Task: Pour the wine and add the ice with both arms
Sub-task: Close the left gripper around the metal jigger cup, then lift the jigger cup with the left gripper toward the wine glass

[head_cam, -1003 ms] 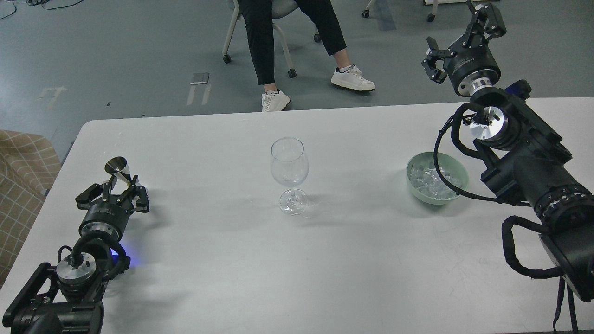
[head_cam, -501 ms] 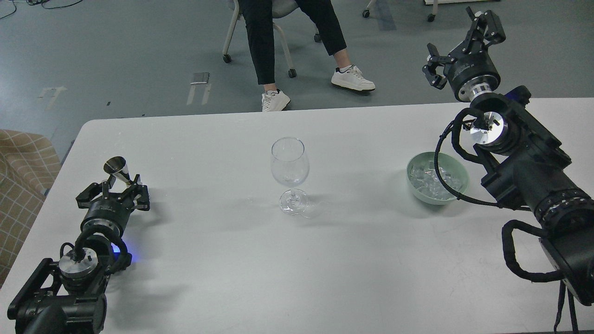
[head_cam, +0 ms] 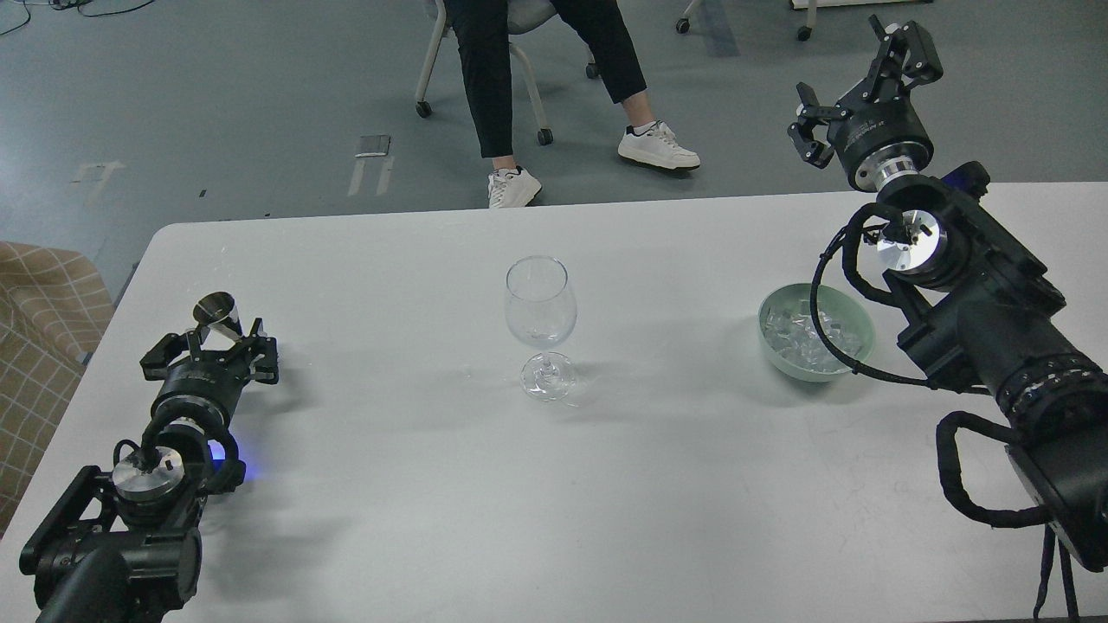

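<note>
A clear stemmed wine glass stands upright at the table's middle; whether any wine is in it cannot be told. A small shiny metal measuring cup stands at the left, its contents hidden. My left gripper lies low on the table just short of that cup, fingers spread wide, the cup at its mouth and not clamped. A pale green bowl at the right holds a heap of clear ice cubes. My right gripper is open and empty, raised high beyond the table's far right edge.
The white table has its far edge near the top and its left edge by a checked cushion. A seated person's legs and a wheeled chair are on the floor beyond. My right arm's cable loops over the bowl's near side.
My left gripper has crept a little forward toward the metal cup. My right gripper has sunk slightly. Glass and bowl have not moved.
</note>
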Available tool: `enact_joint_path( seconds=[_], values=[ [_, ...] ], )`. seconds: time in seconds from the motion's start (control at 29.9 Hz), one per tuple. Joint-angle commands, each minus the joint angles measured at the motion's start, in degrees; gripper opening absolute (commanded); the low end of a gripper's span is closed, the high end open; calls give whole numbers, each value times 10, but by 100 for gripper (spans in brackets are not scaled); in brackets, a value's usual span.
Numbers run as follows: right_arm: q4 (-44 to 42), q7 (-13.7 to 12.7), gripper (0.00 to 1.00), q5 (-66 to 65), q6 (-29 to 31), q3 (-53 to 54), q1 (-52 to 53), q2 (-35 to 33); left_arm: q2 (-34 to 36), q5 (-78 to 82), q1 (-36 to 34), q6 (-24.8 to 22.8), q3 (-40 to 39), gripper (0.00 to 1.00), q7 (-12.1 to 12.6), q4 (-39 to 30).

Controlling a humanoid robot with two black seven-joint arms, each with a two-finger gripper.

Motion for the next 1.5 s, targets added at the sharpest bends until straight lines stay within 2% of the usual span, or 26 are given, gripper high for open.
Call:
enact_joint_path(
  seconds=[0.0, 0.13, 0.23, 0.27, 0.33, 0.77, 1.1, 1.3, 1.34, 1.4, 1.47],
  values=[
    [-1, 0, 100, 0, 0, 0, -1, -1, -2, 1, -5, -1, 0, 62, 0, 4],
    [-1, 0, 100, 0, 0, 0, -5, -2, -6, 1, -8, -1, 0, 61, 1, 5],
    [-1, 0, 100, 0, 0, 0, -6, -2, -6, 1, -10, -1, 0, 47, 1, 5],
    [-1, 0, 100, 0, 0, 0, -6, -2, -6, 2, -10, -2, 0, 33, 1, 4],
    [-1, 0, 100, 0, 0, 0, -6, -2, -6, 0, -13, -5, 0, 21, 2, 5],
    [0, 0, 100, 0, 0, 0, -6, -2, -6, -2, -22, -26, -8, 22, 3, 34],
    [0, 0, 100, 0, 1, -1, -6, -2, -6, -2, -28, -38, -26, 22, 11, 23],
    [0, 0, 100, 0, 1, -7, -11, -2, 1, -1, -29, -29, -25, 20, 16, -41],
    [0, 0, 100, 0, 1, -7, -11, -2, 3, -1, -25, -20, -25, 19, 26, -77],
    [1, 0, 100, 0, 1, -7, -11, -2, 4, 0, -23, -15, -25, 19, 30, -90],
    [1, 0, 100, 0, 1, -7, -11, -2, 5, 1, -21, 9, -24, 19, 41, -131]
  ],
)
